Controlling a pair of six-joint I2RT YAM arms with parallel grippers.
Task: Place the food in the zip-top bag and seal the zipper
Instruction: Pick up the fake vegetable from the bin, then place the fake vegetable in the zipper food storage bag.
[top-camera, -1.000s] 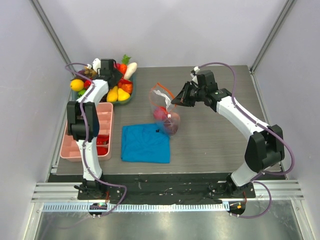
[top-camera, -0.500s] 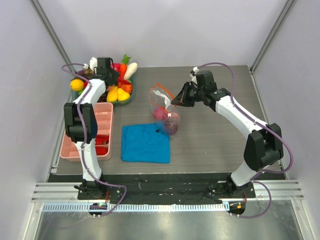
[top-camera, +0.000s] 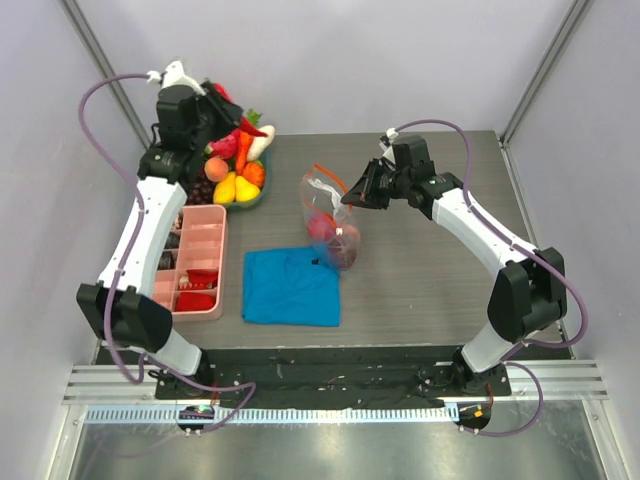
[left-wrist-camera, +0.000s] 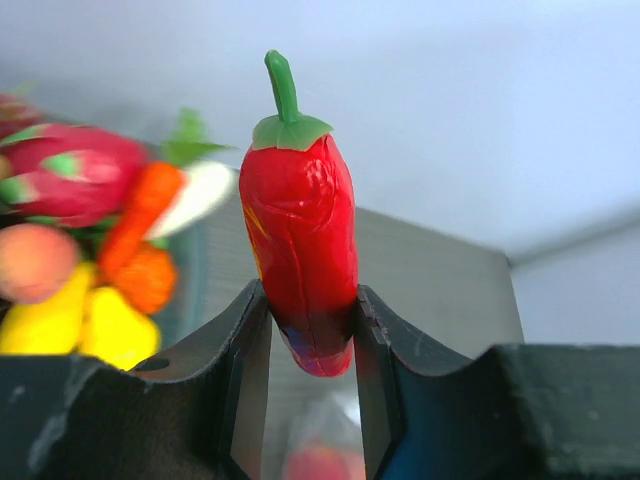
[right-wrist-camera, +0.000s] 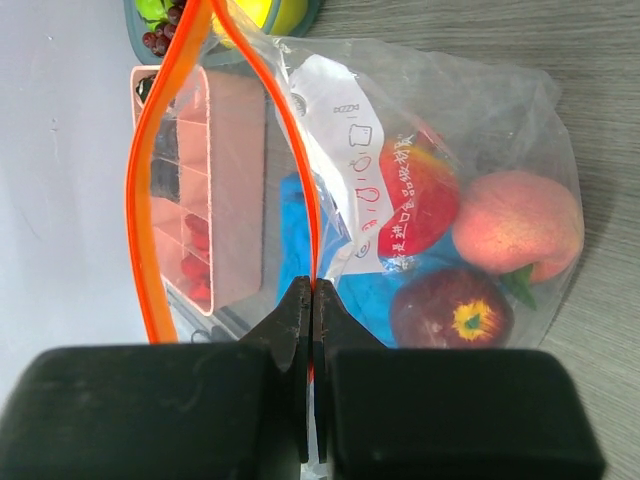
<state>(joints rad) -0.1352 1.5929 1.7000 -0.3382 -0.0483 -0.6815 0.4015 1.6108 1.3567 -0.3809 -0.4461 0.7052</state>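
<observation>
Left pincer (left-wrist-camera: 308, 312) clamps a chili pepper (left-wrist-camera: 300, 240) at 11 o'clock — right pincer (right-wrist-camera: 312, 300) pinches the zipper (right-wrist-camera: 150, 200), holding the zip-top bag (right-wrist-camera: 450, 120) open.

Red pepper (left-wrist-camera: 300, 250): glossy red, darker at the tip, with green cap and stem.
Left gripper (left-wrist-camera: 308, 310) and right gripper (right-wrist-camera: 313, 295): matte black.
Zip-top bag (right-wrist-camera: 480, 110): clear, with a white label printed in red. Zipper (right-wrist-camera: 145, 230): orange-red.
Inside the bag: peach (right-wrist-camera: 517, 238) pink-orange, apple (right-wrist-camera: 452, 307) dark red with a yellow centre, and a red piece (right-wrist-camera: 420, 195) behind the label.
Top view: cloth (top-camera: 291, 286) plain blue, at 6 o'clock of the bag. Tray (top-camera: 205, 230) pink, at 9 o'clock. Table (top-camera: 430, 280) grey with streaked wood grain. Food heap (top-camera: 235, 175) at 10 o'clock — yellow, orange, red, green, white.
</observation>
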